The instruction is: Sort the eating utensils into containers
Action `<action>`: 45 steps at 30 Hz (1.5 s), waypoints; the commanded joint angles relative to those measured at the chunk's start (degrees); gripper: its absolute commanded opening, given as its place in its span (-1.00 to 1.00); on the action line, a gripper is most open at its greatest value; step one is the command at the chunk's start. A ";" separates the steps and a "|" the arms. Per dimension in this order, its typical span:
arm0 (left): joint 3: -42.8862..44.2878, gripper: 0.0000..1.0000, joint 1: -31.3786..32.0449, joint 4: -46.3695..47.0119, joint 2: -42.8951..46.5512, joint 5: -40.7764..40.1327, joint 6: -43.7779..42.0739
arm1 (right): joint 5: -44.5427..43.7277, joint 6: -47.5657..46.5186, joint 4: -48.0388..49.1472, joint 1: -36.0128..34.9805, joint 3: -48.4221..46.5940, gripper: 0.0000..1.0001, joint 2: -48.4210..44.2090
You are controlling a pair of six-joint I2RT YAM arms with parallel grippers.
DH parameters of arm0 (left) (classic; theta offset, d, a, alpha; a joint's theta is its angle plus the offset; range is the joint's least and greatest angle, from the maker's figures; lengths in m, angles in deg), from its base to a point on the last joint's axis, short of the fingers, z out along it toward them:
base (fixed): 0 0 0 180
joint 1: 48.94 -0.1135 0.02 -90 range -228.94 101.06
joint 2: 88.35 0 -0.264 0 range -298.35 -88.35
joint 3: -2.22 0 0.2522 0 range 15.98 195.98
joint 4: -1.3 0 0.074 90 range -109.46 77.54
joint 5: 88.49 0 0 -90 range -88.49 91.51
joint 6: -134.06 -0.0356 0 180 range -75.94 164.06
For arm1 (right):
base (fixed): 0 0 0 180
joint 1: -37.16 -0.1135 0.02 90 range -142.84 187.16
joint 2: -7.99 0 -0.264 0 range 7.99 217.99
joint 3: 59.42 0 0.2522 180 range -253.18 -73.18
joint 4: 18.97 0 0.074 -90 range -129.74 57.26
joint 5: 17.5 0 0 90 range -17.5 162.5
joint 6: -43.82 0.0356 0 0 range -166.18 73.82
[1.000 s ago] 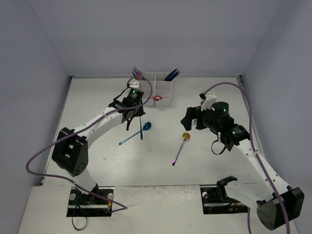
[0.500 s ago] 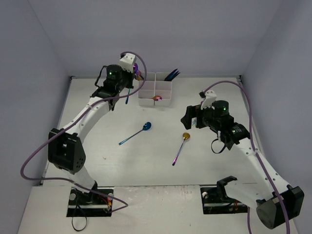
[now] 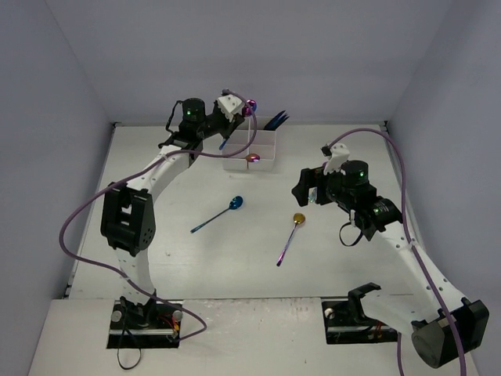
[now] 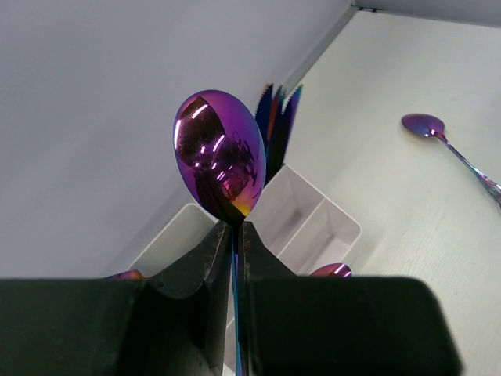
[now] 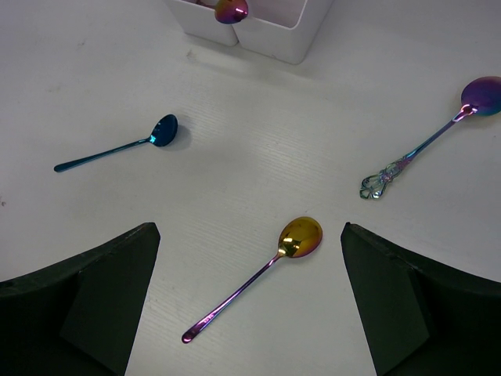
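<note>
At the far edge of the worktop [image 3: 329, 266], the left arm is raised and reaches over the white containers [image 3: 263, 144]. Its jaws [image 4: 232, 235] are clamped tight on the neck of a purple spoon [image 4: 219, 160]. The spoon's long axis runs straight through the jaws, bowl out ahead, handle trailing back towards the wrist. The compartments lie just beyond and below the bowl; which compartment sits under it cannot be told. Judgement: the spoon must be lined up over one opening before it is let go.

The right arm hovers mid-worktop, its jaws [image 5: 249, 235] spread wide and empty. It is the nearer arm to the gold spoon [image 5: 301, 236], which lies diagonally just ahead. A blue spoon [image 5: 125, 146] lies well apart.
</note>
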 commanded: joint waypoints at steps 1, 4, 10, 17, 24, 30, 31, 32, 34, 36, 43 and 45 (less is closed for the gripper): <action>3.05 -1.00 -0.63 8.91 -0.18 7.25 -1.43 | -0.94 -0.69 1.84 0.37 -2.40 1.00 -0.66; 3.09 -1.00 -0.94 11.64 -2.72 8.21 -0.75 | -0.94 -0.91 1.66 0.37 -2.21 1.00 -0.03; 5.12 -1.00 -2.04 13.76 -7.52 12.76 -1.02 | -1.21 -0.87 1.31 0.63 -1.95 1.00 0.23; 5.83 -1.00 -2.53 13.85 -10.74 15.15 -3.93 | -1.58 -0.87 1.09 1.22 -1.66 1.00 1.10; 4.97 -1.00 -3.66 13.92 -13.69 19.47 -6.37 | -1.31 -1.31 1.01 1.51 -1.95 1.00 2.30; 3.09 -1.00 -3.97 13.93 -15.13 21.99 -8.14 | -1.42 -1.22 1.04 1.68 -1.74 1.00 2.69; 2.56 -1.00 -3.97 13.93 -15.15 22.15 -8.44 | -1.37 -1.22 1.00 1.68 -1.78 1.00 2.73; 1.99 -1.00 -3.97 13.93 -15.21 22.28 -8.64 | -1.30 -1.22 1.00 1.68 -1.78 1.00 2.73; 1.22 -1.00 -3.97 13.91 -15.31 22.35 -9.74 | -1.32 -1.42 1.00 1.71 -1.78 1.00 2.74; 0.79 -1.00 -3.97 13.87 -15.39 22.52 -10.13 | -1.33 -1.48 1.00 1.82 -1.82 1.00 2.74; -0.11 -0.88 -4.02 13.93 -15.33 23.51 -10.04 | -0.81 -1.43 0.91 2.12 -1.04 1.00 1.99; -0.26 -0.88 -4.14 13.86 -15.47 23.78 -9.02 | -0.60 -1.31 0.91 2.20 -1.09 1.00 1.56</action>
